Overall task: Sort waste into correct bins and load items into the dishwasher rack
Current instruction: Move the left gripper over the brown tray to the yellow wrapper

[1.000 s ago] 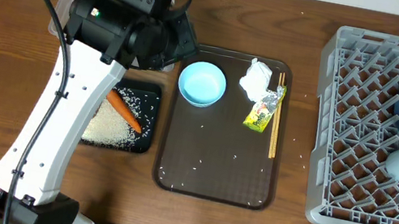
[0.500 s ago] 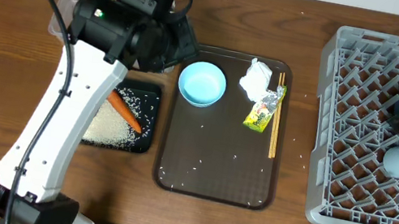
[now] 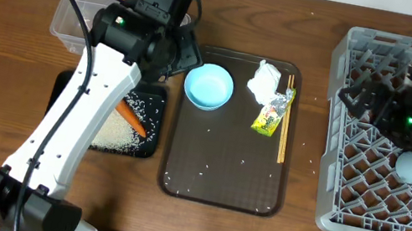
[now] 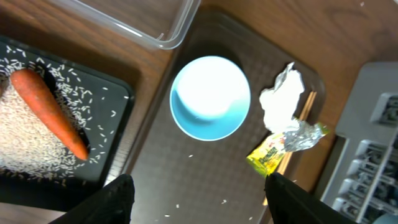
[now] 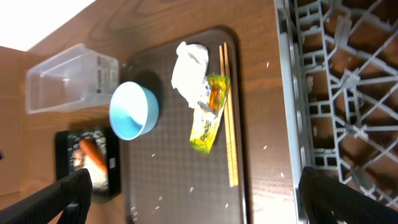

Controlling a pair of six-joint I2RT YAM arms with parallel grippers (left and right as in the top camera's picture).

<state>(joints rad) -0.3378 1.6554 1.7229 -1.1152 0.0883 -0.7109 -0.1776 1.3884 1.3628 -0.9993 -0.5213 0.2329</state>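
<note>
Two grippers are empty: the left gripper (image 4: 199,186) is partly open at the brown tray's (image 3: 222,169) 10 o'clock corner, and the right gripper (image 5: 199,193) is spread wide over the dishwasher rack (image 3: 355,184) at 3 o'clock. At 9 o'clock, the carrot (image 3: 133,120) lies on rice (image 3: 113,135) in the black tray (image 3: 156,100). Farther off, the chopsticks (image 3: 285,125), wrapper (image 3: 272,114) and crumpled paper (image 3: 264,81) lie at 1 o'clock, and the light-blue cup (image 3: 209,86) at 11. The clear tub (image 3: 70,15) is beyond.

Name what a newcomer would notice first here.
The big grey dishwasher rack dominates the right of the overhead view. At centre, a brown tray carries a light-blue cup, crumpled white paper, a yellow-green wrapper and chopsticks. Left of it, an orange carrot lies with white rice in a black tray.
</note>
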